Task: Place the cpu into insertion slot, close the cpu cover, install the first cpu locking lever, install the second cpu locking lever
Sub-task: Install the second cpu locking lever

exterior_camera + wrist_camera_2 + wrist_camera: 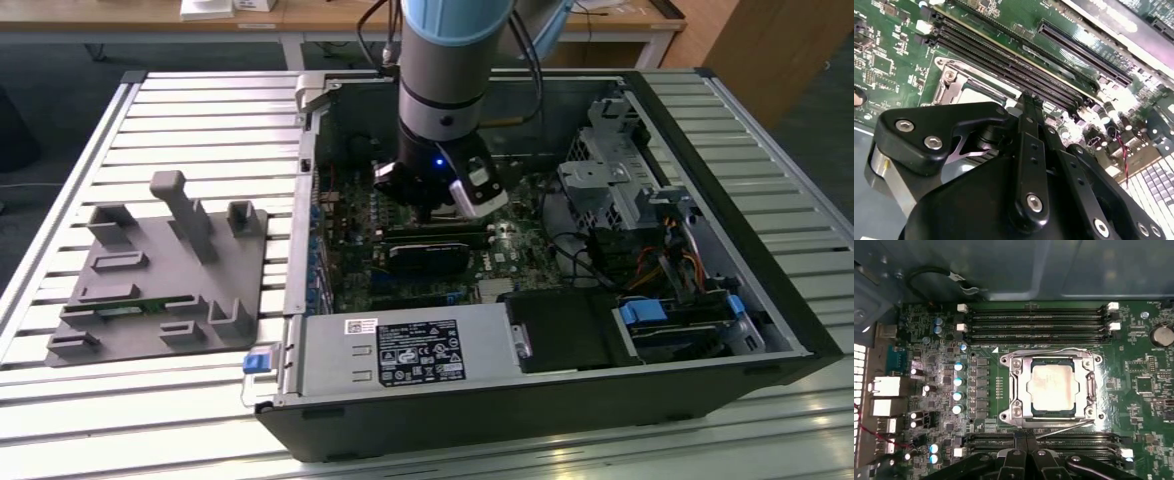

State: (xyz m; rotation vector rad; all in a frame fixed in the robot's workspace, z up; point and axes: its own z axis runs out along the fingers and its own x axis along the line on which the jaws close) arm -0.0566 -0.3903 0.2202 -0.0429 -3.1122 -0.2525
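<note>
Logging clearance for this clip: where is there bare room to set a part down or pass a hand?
Free: slatted table around the grey fixture plate. Crowded: inside the computer case, where the arm hangs over the motherboard and memory slots flank the cpu.

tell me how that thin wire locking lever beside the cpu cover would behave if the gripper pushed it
The locking lever is a thin bare metal rod, so it would probably flex and spring back rather than stay put. Smooth and narrow, it could slip off the gripper. The cpu cover it runs beside looks like stiffer sheet metal.
</note>
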